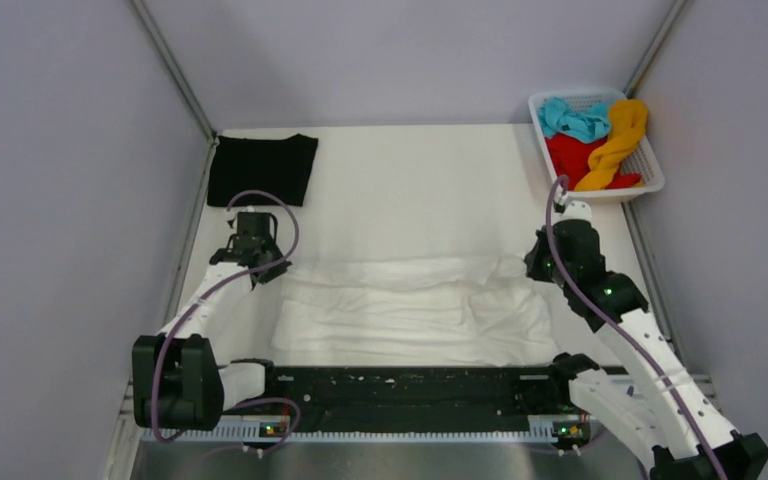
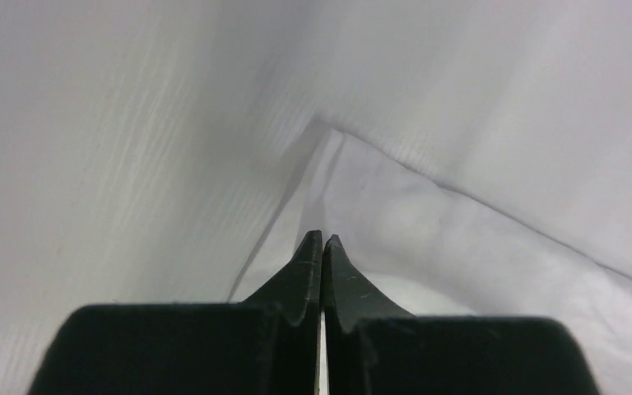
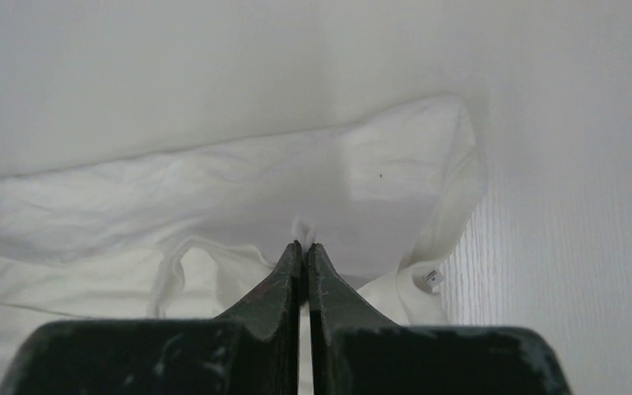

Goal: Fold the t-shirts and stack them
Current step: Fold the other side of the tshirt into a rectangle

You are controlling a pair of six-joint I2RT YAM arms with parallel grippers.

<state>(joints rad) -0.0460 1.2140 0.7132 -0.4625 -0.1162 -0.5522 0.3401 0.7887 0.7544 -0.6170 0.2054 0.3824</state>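
A white t-shirt [image 1: 410, 305] lies spread across the middle of the table, its far edge stretched between both grippers. My left gripper [image 1: 253, 262] is shut at the shirt's far left corner; in the left wrist view the gripper [image 2: 322, 237] has its jaws pressed together with white cloth [image 2: 477, 247] around the tips. My right gripper [image 1: 538, 262] is shut on the far right corner; in the right wrist view a tuft of the white shirt [image 3: 214, 189] sticks out of the gripper [image 3: 304, 244]. A folded black t-shirt [image 1: 262, 168] lies at the back left.
A white lattice basket [image 1: 653, 165] at the back right holds teal [image 1: 572, 120], red [image 1: 570, 158] and yellow-orange [image 1: 615, 140] shirts. A black strip [image 1: 410, 390] runs along the near edge between the arm bases. Grey walls close in both sides.
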